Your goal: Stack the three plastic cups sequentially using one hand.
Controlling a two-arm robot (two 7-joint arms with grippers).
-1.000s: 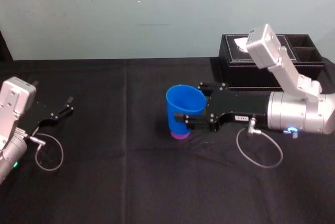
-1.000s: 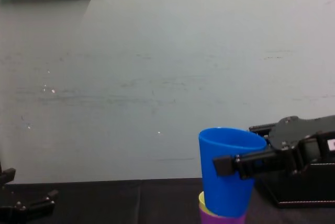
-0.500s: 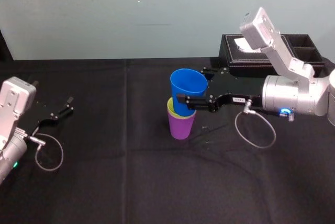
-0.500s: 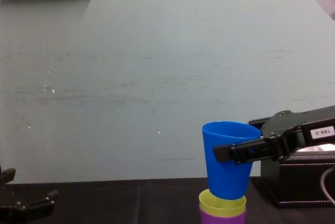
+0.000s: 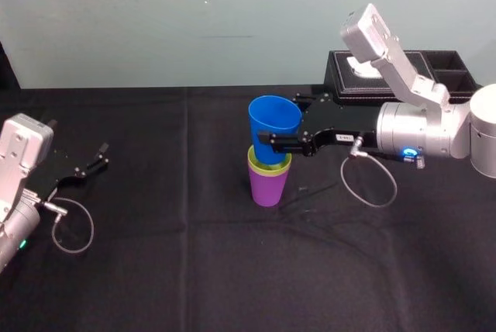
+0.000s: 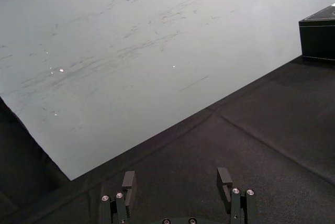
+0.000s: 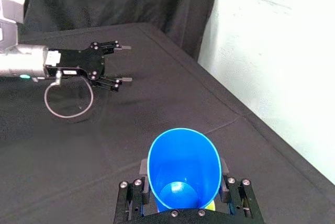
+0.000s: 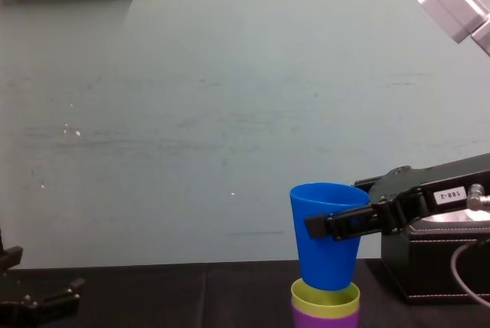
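Right gripper [image 5: 280,124]: reaching in from the robot's right, its fingers clamped on the upper wall of the blue cup, one on each side (white label on its black body, pale grey boxy part raised above the wrist).
Blue cup [image 8: 328,236]: between the gripper's fingers, mouth up and leaning slightly; its base is at the mouth of the yellow-green cup, most of its body above that rim.
Yellow-green cup [image 5: 267,164]: directly below the gripper's fingers, nested in the purple cup, only its rim band showing.
Purple cup [image 5: 268,186]: lowest of the three, upright on the black cloth [image 5: 194,254].
Tissue box [image 8: 429,267]: black, behind the gripper's wrist, near the wall.
Left gripper [image 5: 99,156]: held above the cloth, well apart from the cups, fingers spread and holding nothing (parked).
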